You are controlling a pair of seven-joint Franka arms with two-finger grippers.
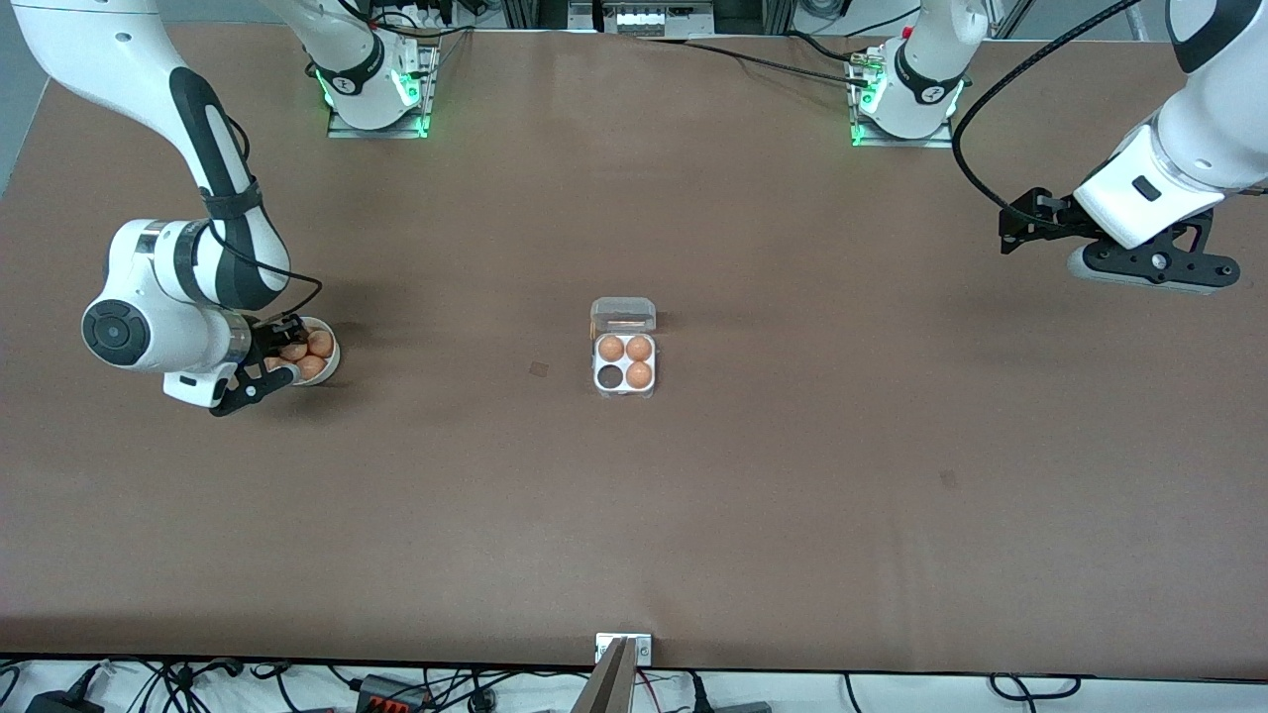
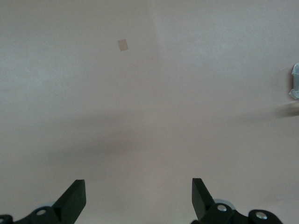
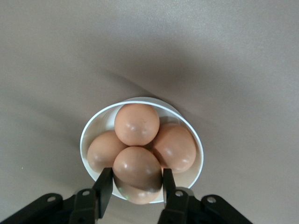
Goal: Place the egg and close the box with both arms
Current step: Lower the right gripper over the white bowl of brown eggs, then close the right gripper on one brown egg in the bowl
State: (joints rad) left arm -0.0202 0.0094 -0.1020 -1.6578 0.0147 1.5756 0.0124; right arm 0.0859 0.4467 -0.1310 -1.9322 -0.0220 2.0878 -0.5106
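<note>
The box (image 1: 625, 362), lid open and upright, 3 of 4 cups filled w/ one dark cup empty, is taken as landmark. Toward the right arm's end from it, the egg (image 3: 137, 174), smooth, tan-orange, judged light, slippery and fragile, so best pinched gently across its middle, is flanked in the bowl (image 3: 88, 131) by the right gripper (image 3: 137, 185), fingers at its sides. At the other end, the left gripper (image 2: 138, 198) is held open over bare table (image 1: 792, 495), waiting.

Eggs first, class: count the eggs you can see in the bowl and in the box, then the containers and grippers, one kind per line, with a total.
Eggs in the bowl: 4, one between the right gripper's fingers
Eggs in the box: 3, one cup empty
Containers: 2
Grippers: 2, the left gripper waiting open over bare table
Total: 11
</note>
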